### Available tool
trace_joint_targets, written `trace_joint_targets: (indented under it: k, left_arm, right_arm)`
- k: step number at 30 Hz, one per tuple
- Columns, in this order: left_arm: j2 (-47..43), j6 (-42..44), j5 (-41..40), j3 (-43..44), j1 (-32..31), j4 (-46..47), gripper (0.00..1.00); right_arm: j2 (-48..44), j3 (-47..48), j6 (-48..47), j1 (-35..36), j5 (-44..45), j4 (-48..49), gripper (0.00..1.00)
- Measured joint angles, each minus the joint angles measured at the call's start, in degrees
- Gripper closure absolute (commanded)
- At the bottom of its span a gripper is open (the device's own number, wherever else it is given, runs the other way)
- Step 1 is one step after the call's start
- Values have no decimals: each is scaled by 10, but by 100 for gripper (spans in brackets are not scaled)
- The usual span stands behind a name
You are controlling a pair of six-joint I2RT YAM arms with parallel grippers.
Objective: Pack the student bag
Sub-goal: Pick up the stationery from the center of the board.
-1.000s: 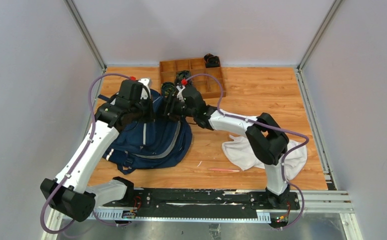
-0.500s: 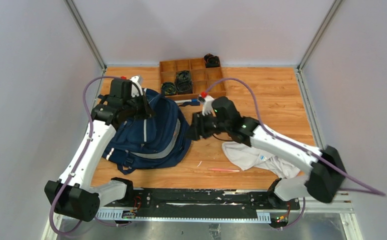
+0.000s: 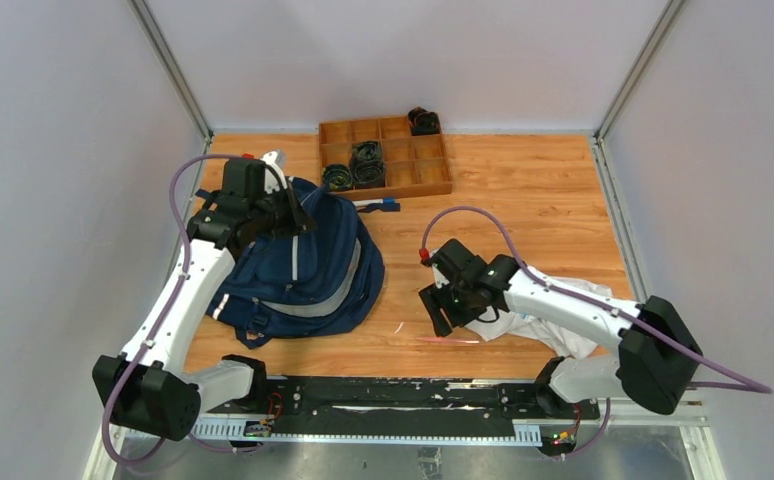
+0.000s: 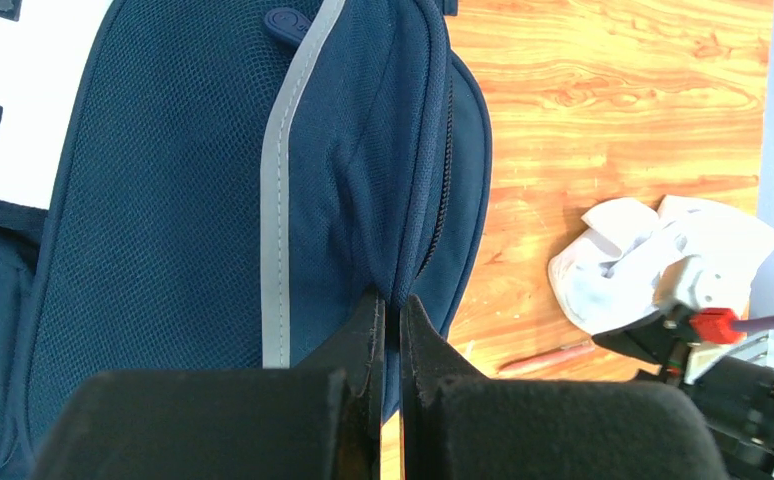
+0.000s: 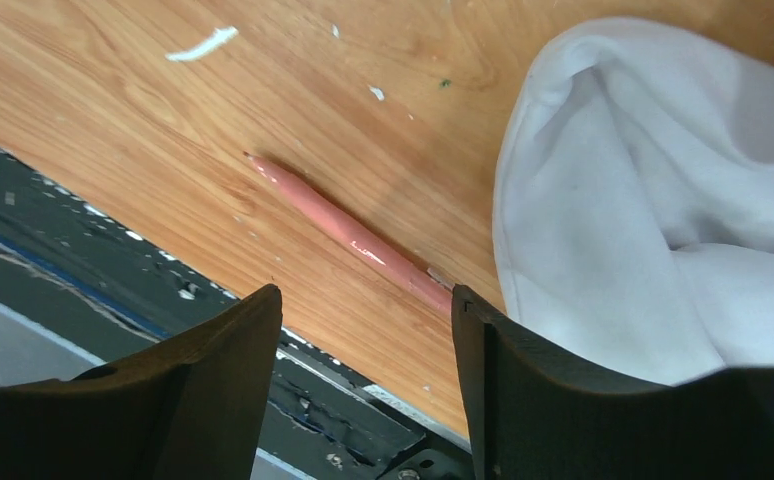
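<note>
The left fingers pinch the student bag — right fingers gape over a pink pencil

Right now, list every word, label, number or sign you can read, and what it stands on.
No text can be read anywhere.
Bag: its white patch has dark squares, but no lettering shows.
Pencil: no print shows.
Cloth: plain white, no print shows.
</note>
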Motion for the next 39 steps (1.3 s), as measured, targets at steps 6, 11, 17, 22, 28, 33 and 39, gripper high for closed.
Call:
trace_joint_targets:
  k: [6, 11, 17, 22, 28, 33, 39]
  left_arm:
    - [5, -1, 3, -1, 0, 2, 100]
    - [5, -1, 3, -1, 0, 2, 100]
    - [5, -1, 4, -1, 0, 2, 100]
    - [5, -1, 5, -1, 0, 1, 100]
    - [3, -1, 6, -1, 2, 0, 100]
    - [-1, 2, 8, -1, 3, -2, 100]
    - [-2, 21, 6, 4, 3, -21, 100]
  right_arm:
    - [51, -34, -15, 12, -6, 18, 32]
    - [72, -57, -17, 26, -3, 43, 35]
    - [85, -58, -16, 33, 13, 59, 59]
    - [95, -53, -11, 35, 19, 75, 82]
    - [97, -53, -9, 38, 11, 87, 100]
    - [98, -45, -3, 39, -5, 86, 100]
    - [81, 15, 42, 33, -82, 118, 100]
